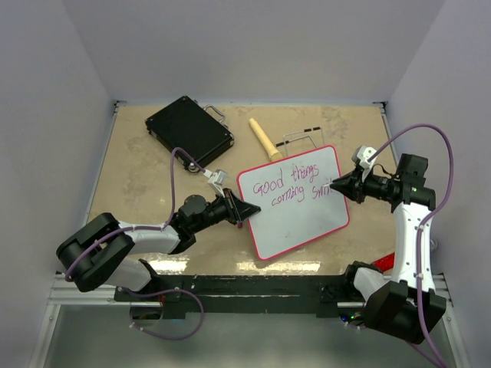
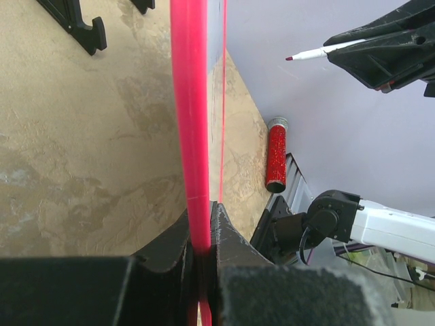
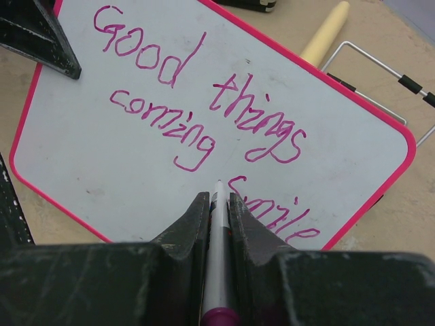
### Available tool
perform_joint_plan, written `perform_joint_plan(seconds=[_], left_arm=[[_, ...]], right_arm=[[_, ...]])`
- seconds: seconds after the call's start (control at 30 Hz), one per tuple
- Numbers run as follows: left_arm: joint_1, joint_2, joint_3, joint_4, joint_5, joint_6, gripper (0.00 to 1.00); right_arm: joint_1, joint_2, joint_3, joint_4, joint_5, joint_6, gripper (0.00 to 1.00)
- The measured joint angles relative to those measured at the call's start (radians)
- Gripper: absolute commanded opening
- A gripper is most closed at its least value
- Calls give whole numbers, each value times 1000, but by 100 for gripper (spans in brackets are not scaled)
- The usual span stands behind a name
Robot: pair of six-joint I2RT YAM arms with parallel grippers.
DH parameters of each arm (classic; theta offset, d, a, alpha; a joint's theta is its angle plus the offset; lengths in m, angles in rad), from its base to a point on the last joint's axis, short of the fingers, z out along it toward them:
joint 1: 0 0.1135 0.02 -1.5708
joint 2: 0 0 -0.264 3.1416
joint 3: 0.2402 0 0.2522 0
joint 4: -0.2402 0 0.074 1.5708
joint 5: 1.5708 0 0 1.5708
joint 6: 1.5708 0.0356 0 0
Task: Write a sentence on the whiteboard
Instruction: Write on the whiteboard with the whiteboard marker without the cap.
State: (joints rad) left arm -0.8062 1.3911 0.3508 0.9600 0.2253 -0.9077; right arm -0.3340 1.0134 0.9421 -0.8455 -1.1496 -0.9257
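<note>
The whiteboard (image 1: 295, 222) with its red-pink rim lies tilted mid-table; its rim (image 2: 189, 102) runs edge-on through the left wrist view. The sentence (image 3: 204, 122) in pink-purple reads "Good things coming smile" in two lines; it also shows in the top view (image 1: 291, 182). My left gripper (image 1: 247, 208) is shut on the board's left rim. My right gripper (image 1: 337, 186) is shut on a white marker (image 3: 218, 224) with a purple end. The marker tip hangs just above the board beside "smile"; the marker also shows in the left wrist view (image 2: 319, 52).
A black hard case (image 1: 189, 131) lies at the back left. A tan wooden handle (image 1: 263, 139) and a wire stand (image 1: 299, 138) lie behind the board. A red glitter tube (image 2: 276, 155) lies near the right arm's base.
</note>
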Motion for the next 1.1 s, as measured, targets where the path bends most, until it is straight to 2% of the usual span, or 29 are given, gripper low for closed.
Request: perform_joint_plan(seconds=[1.1], left_arm=[[0,7,-5,19,2,0,0]], right_arm=[[0,13,0,6,-21,0,0]])
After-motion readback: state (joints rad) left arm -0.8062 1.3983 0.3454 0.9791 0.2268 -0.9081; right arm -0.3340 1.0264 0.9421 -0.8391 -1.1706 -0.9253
